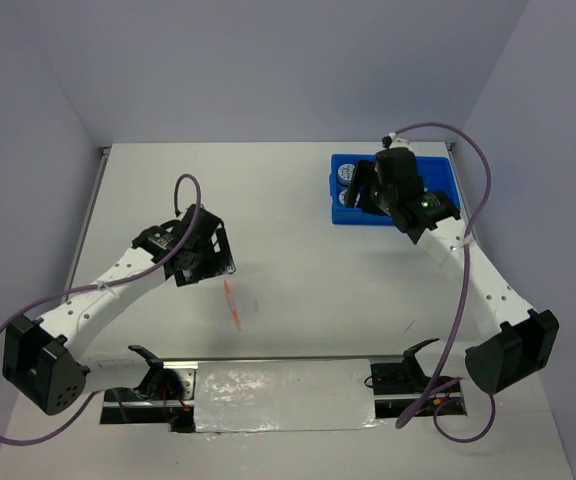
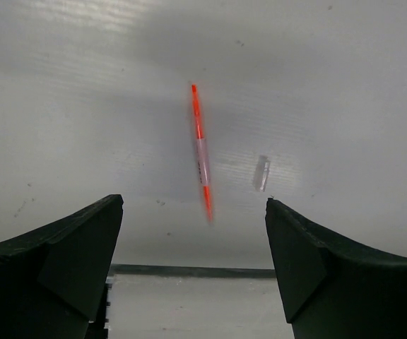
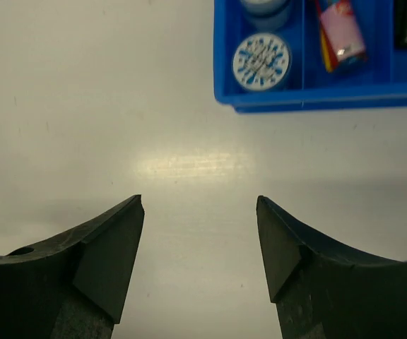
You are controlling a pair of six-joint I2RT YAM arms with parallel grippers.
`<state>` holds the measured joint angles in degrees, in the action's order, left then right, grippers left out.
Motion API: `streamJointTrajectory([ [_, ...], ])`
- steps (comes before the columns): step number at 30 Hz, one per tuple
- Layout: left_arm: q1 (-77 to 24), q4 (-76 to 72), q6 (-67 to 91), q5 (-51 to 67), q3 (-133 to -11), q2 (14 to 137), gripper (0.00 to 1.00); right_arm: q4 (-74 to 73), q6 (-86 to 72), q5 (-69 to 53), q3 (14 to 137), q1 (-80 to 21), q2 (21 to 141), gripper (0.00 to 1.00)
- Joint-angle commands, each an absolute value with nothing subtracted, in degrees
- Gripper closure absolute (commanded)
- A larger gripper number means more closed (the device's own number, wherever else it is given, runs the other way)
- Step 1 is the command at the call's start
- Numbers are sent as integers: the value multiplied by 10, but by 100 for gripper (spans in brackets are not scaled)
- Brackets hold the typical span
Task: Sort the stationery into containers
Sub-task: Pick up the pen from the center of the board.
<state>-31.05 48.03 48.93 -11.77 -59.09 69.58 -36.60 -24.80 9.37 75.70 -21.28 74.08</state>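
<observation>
The bench (image 2: 83, 85) carries the blue tray (image 3: 299, 102) just ahead of my right tool (image 3: 200, 201), whose jaws stand apart, empty. My left tool (image 2: 193, 205) is wide, the orange pen (image 2: 201, 152) lying ahead, in line with its gap. Fetching that pen is the step, I judge; next I must lower, straddle and close.

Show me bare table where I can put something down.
Bare: the far stretch of table left of the tray, and the middle between pen and tray. Crowded: the tray, under the right arm, and around the pen by the left end effector.
</observation>
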Motion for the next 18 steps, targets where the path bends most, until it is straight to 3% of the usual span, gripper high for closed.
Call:
streamJointTrajectory([
  [1,-325,465,555,-134,-556,716,6,-345,-319,93,707,-248,730,28],
  [18,-399,355,662,-147,-476,871,34,-368,-286,13,617,-288,616,29],
])
